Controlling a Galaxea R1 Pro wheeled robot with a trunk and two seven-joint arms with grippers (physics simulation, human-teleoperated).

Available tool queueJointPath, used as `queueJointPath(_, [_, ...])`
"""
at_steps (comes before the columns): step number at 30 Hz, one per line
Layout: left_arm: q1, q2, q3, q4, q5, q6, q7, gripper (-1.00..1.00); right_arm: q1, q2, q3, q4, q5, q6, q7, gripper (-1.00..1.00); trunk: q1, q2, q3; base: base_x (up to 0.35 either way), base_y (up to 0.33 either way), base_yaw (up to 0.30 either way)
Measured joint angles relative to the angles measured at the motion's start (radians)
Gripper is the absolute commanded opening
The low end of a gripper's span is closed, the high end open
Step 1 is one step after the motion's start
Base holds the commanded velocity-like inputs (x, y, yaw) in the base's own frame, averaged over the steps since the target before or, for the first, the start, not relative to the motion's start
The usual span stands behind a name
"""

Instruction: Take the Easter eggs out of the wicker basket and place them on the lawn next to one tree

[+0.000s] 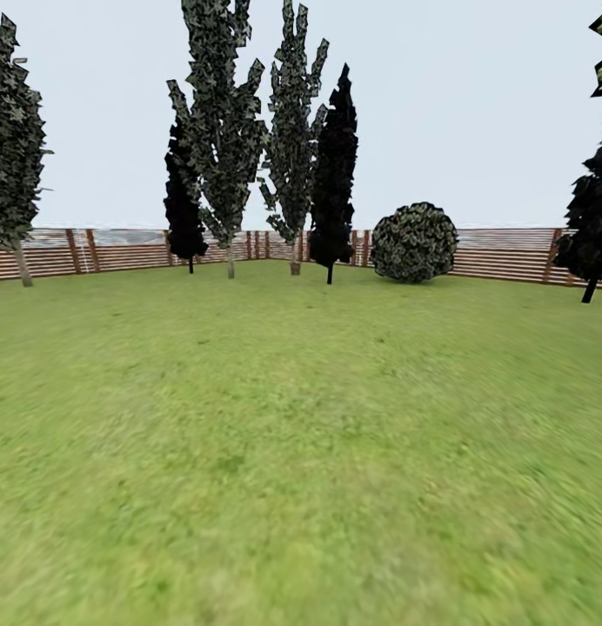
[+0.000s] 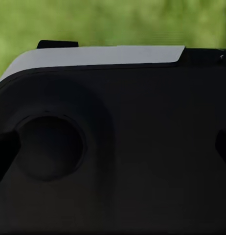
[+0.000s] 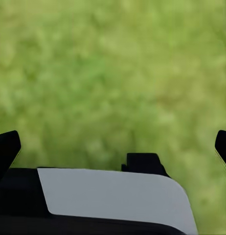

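At the lower corners of the right wrist view: two dark tips of the right gripper [image 3: 113,147] are showing, one at each side edge, standing wide apart with nothing but grass between them; the right fingers [image 3: 6,147] are spread and holding nothing.
Left gripper: I cannot tell whether it is spread or closed; the left wrist view is looking onto a dark rounded robot body [image 2: 123,156] with a pale strip along its top, and a band of green above it.
Below the right wrist: a white-and-black robot panel [image 3: 113,200] is sitting across the bottom of that view, with blurred lawn [image 3: 113,68] beyond.
Ground ahead: the lawn [image 1: 301,452] is taking up the lower two thirds of the head view, bare grass throughout.
Far edge: a brown slat fence [image 1: 510,252] is running across the middle; in front of it are tall leafy trees [image 1: 216,130], black conifers [image 1: 334,174] and a round bush [image 1: 414,242] right of centre.
Eggs and basket: neither is in sight, so their place cannot be given.
Step in hand: by my reading the robot is travelling or searching, not yet picking.
Next move: it calls for turning the base or head until the basket comes into sight, then driving up to it with an arm ready.
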Motion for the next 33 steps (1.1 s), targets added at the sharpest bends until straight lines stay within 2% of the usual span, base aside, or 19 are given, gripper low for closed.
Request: queueJointPath(33, [0.0, 0.001, 0.0, 0.0, 0.0, 0.0, 0.0, 1.0, 0.0, -0.001, -0.001, -0.001, -0.001, -0.001, -0.001, 1.0, 0.0, 0.0, -0.003, 0.334, 0.0, 0.0])
